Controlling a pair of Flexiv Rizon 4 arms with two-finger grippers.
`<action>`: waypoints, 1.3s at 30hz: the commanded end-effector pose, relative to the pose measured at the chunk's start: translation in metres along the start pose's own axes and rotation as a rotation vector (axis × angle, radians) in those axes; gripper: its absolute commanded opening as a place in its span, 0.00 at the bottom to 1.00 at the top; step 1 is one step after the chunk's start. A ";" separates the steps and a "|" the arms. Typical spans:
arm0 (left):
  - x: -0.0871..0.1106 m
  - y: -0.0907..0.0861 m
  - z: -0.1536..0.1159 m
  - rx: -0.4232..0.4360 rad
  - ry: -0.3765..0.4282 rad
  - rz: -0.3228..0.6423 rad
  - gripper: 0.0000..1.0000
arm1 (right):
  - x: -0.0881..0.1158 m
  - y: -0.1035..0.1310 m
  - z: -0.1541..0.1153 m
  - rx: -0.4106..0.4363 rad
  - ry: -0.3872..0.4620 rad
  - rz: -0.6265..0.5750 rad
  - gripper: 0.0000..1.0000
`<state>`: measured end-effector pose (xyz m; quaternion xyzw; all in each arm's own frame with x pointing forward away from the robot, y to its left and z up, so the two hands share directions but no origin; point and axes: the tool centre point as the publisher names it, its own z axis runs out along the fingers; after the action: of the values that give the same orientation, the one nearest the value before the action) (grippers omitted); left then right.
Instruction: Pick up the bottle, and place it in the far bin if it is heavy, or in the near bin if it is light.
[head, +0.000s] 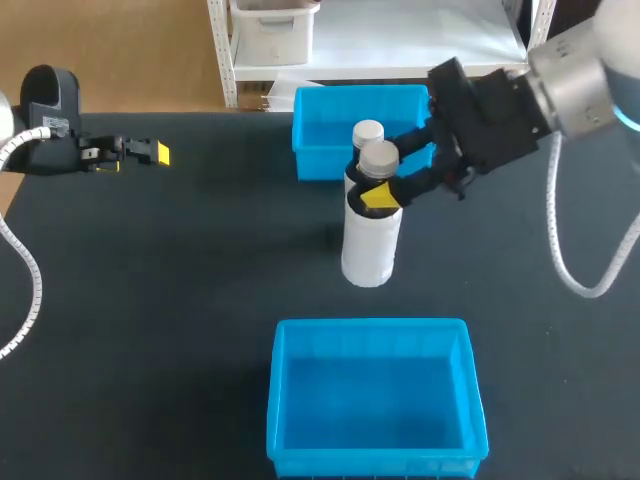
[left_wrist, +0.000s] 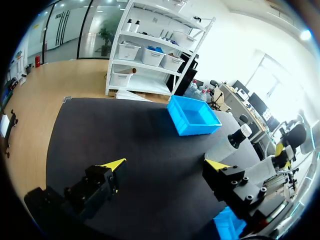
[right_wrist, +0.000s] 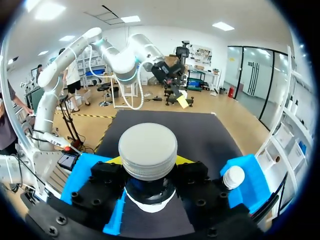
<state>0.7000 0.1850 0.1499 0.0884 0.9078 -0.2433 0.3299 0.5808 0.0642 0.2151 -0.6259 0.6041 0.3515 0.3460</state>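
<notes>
In the head view the bottle (head: 372, 245) is noted upright between far bin (head: 300, 130) and near bin (head: 276, 400), clamped at the neck by the right gripper (head: 382, 180); in the left wrist view the left gripper (left_wrist: 165, 165) is recorded with fingers apart; in the right wrist view the neck clamp is confirmed

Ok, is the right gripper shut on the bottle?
Shut: the right gripper clamps the bottle at its neck from both sides, under the cap.

We saw the bottle (head: 370, 250) as dark and glossy at neck and shoulder, white around the body, its cap (right_wrist: 147, 150) pale and finely ribbed. The near bin (head: 370, 325) and far bin (head: 315, 140) looked like smooth, faintly glossy blue plastic. The table (head: 180, 280) had a matt black, cloth-like surface.
</notes>
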 end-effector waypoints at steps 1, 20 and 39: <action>0.000 0.000 0.000 0.000 0.000 0.000 1.00 | -0.019 0.032 -0.016 0.019 0.015 -0.013 0.00; 0.000 0.000 0.000 0.000 0.000 0.000 1.00 | -0.029 0.131 0.009 -0.169 -0.017 -0.095 0.00; 0.000 0.000 0.000 0.000 0.000 0.000 1.00 | 0.010 0.140 0.062 -0.303 0.007 -0.110 0.00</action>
<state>0.7000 0.1850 0.1500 0.0885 0.9078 -0.2433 0.3299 0.4323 0.1006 0.1820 -0.7031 0.5153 0.4103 0.2680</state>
